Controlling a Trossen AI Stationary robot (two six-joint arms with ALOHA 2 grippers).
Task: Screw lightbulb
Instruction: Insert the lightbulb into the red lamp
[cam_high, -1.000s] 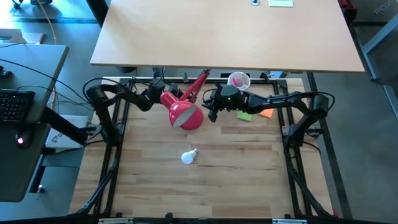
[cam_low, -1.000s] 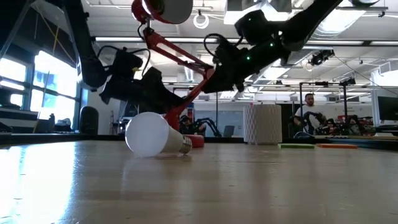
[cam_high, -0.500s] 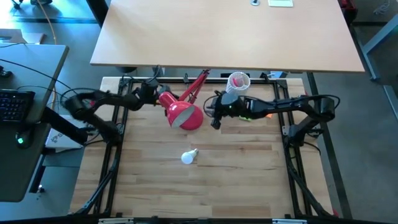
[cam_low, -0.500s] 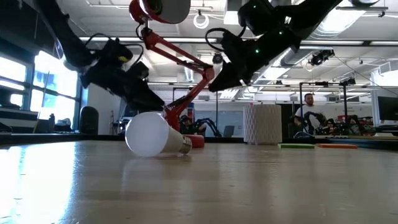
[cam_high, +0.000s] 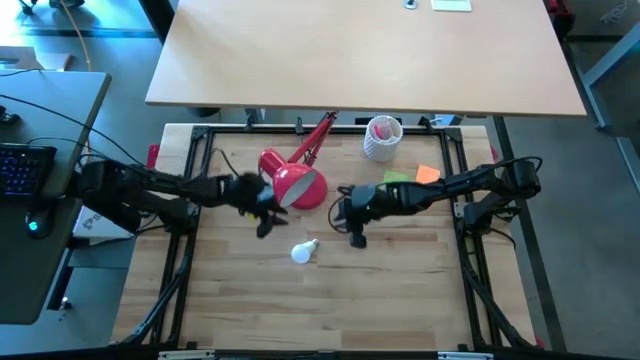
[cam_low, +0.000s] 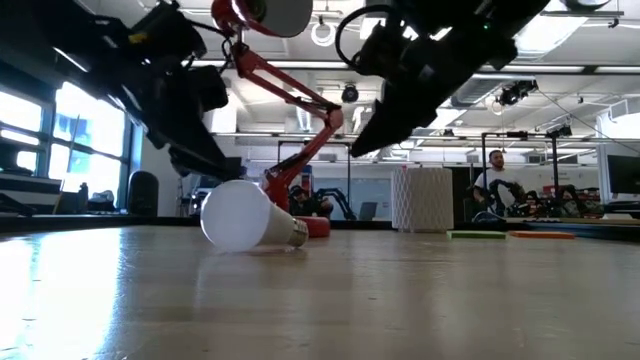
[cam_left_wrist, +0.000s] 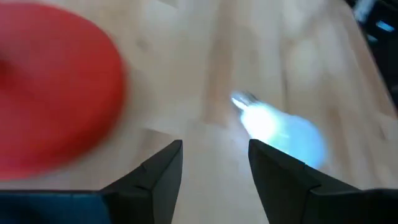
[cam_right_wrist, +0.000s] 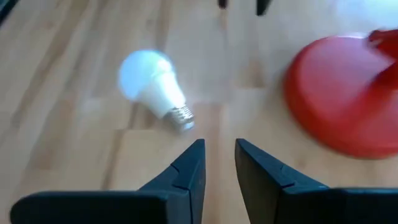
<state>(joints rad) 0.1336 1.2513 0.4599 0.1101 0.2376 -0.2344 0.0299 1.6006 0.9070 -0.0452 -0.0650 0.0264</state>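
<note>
Lying on the wooden table (cam_high: 400, 290), the lightbulb (cam_high: 303, 251) sits between both empty, parted tools

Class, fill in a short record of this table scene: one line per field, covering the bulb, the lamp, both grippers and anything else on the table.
bulb: small white lightbulb lying on its side on the wooden table, untouched
lamp: red desk lamp, shade above the table's far half
left gripper: open, empty, beside the shade, near the bulb
right gripper: slightly open, empty, right of the bulb
other: white perforated cup, green and orange notes
</note>
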